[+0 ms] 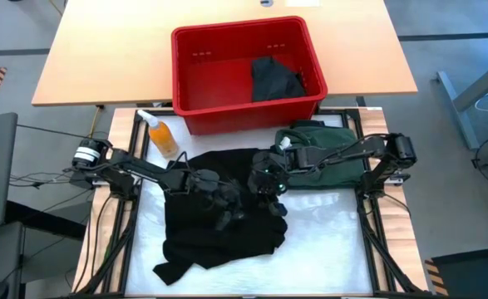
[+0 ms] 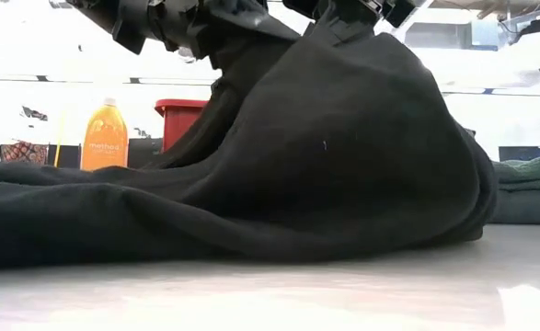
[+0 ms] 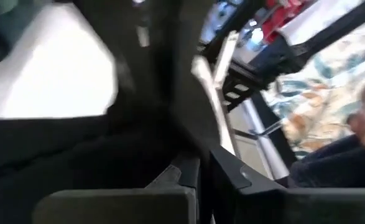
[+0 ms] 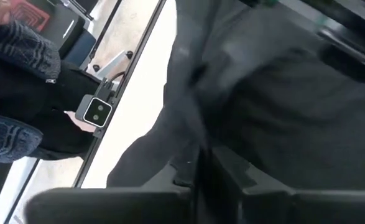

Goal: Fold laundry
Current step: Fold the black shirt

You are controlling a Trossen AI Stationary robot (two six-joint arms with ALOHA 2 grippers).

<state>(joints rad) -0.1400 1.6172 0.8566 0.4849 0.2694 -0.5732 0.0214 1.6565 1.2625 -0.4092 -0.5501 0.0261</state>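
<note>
Black soft cloth garment (image 2: 279, 175) heaped at lower centre of the white table (image 1: 327, 241), tented upward by both claws. Left claw (image 1: 204, 184) pinched shut on it; right claw (image 1: 264, 183) barely parted, hold uncertain. Risk: cloth slipping free, collapsing unevenly

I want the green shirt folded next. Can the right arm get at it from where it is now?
Probably yes. The green shirt lies uncovered just under the right arm, right of the black garment. But the right pincer is at that black cloth, so it must let go first.
</note>
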